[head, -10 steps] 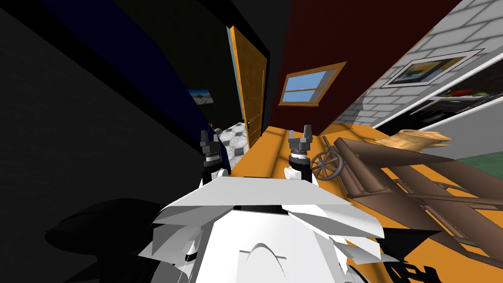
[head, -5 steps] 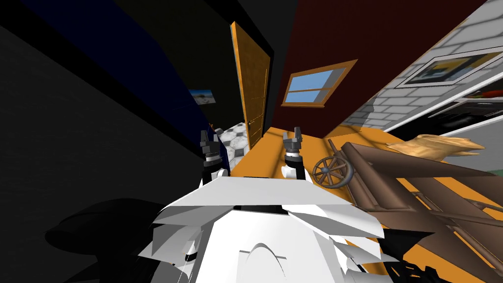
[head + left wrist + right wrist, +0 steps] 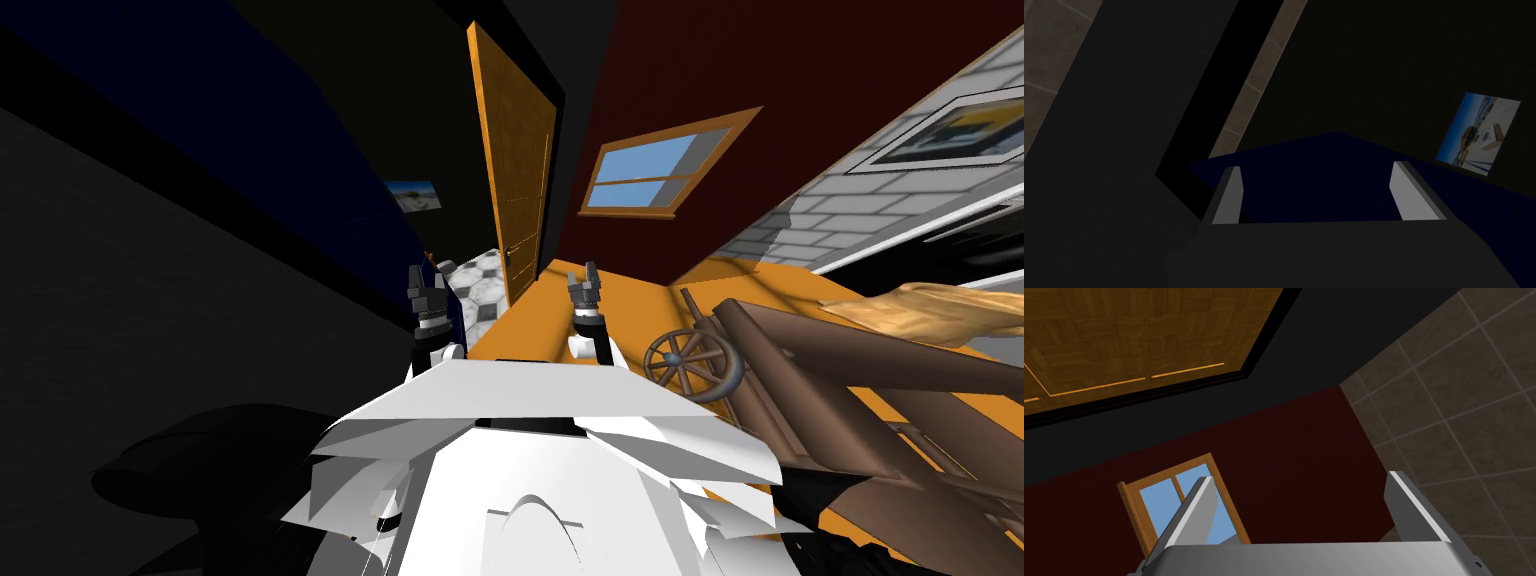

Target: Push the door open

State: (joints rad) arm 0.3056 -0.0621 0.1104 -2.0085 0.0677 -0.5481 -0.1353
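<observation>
Orange wooden door (image 3: 520, 170) stands ajar at upper centre; the right claw (image 3: 584, 273), fingers wide, has shifted leftward toward its lower edge; left claw (image 3: 428, 277) also wide.

A wood-framed window (image 3: 655, 177) showing blue sky sits in a dark red wall (image 3: 700, 60). On the orange floor (image 3: 620, 300) lies a brown wooden cart (image 3: 830, 380) with a spoked wheel (image 3: 693, 366) and a tan bundle (image 3: 930, 310) on top. Behind it rises a white brick wall (image 3: 850, 200) with a framed picture (image 3: 975, 125). Farther off are grey-and-white tiles (image 3: 480, 285) and a small photo (image 3: 412, 195).
</observation>
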